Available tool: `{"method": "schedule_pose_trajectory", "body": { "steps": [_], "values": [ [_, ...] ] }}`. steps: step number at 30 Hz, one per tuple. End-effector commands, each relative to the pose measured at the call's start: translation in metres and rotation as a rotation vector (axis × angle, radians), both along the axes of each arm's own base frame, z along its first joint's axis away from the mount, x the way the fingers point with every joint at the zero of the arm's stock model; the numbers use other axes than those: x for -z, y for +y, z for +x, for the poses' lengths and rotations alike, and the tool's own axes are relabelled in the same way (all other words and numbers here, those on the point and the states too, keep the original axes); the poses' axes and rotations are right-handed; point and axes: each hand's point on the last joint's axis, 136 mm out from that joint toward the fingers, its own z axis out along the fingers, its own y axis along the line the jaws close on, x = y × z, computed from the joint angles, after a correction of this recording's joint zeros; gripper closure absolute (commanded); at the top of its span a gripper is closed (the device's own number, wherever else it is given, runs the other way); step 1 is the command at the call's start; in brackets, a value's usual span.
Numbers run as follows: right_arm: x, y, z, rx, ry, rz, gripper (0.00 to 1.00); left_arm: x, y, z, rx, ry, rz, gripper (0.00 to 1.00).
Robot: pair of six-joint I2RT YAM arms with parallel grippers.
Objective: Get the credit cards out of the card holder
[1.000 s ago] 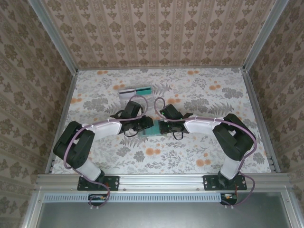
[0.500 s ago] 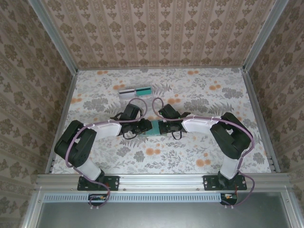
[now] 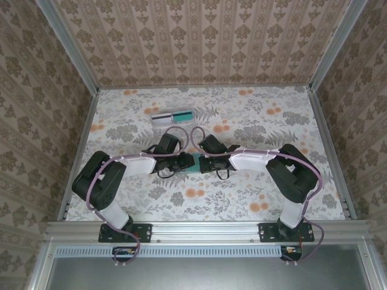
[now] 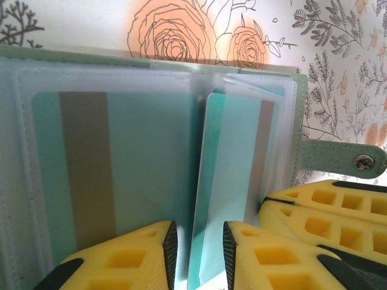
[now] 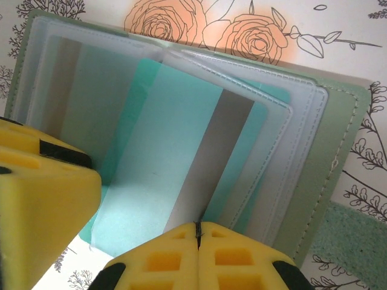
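The card holder [image 3: 192, 164] lies open on the flowered counter [image 3: 272, 133], around its middle from left to right and somewhat toward the near edge, with both arms reaching in and meeting over it. The left claw [image 3: 185, 161] comes at it from the left and the right claw [image 3: 203, 162] from the right, the two just beside each other. In the left wrist view the card holder's green cover [image 4: 60, 53] frames clear plastic sleeves. A teal card with a grey-brown stripe [image 4: 84, 181] sits in the left sleeve, and a second sleeve leaf [image 4: 233, 175], also holding a teal card, stands up from the fold. The left claw [image 4: 198, 229] has its yellow fingers [image 4: 121, 260] slightly spread on either side of that leaf's near edge. I cannot tell whether the pads press it. The holder's green strap [image 4: 338, 158], with its metal snap [image 4: 363, 161], sticks out to the right on the counter. In the right wrist view the right claw [image 5: 198, 228] is pressed together, its tips meeting at the near edge of a teal, grey-striped card [image 5: 205, 163] that shows among the fanned sleeves. Whether it nips that edge I cannot tell. Farther back and a little left on the counter lies a small flat rectangle [image 3: 172, 116], pale grey on the left and teal on the right, well apart from the claws.
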Motion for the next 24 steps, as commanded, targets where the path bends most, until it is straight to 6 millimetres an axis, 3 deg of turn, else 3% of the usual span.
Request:
{"method": "schedule_pose_trajectory", "body": {
  "steps": [1, 15, 18, 24],
  "values": [
    [0.012, -0.002, -0.006, 0.006, 0.034, -0.029, 0.94, 0.006, -0.001, -0.005, 0.007, 0.022, 0.001, 0.72],
    [0.015, -0.009, 0.002, 0.022, 0.020, -0.053, 0.94, 0.007, -0.011, -0.008, 0.043, 0.035, -0.025, 0.76],
    [0.015, -0.009, 0.002, 0.022, 0.020, -0.053, 0.94, 0.005, -0.011, -0.008, 0.042, 0.034, -0.028, 0.85],
    [0.019, -0.011, 0.002, 0.026, 0.028, -0.058, 0.94, 0.001, -0.007, -0.006, 0.028, 0.029, -0.037, 0.81]
  ]
}}
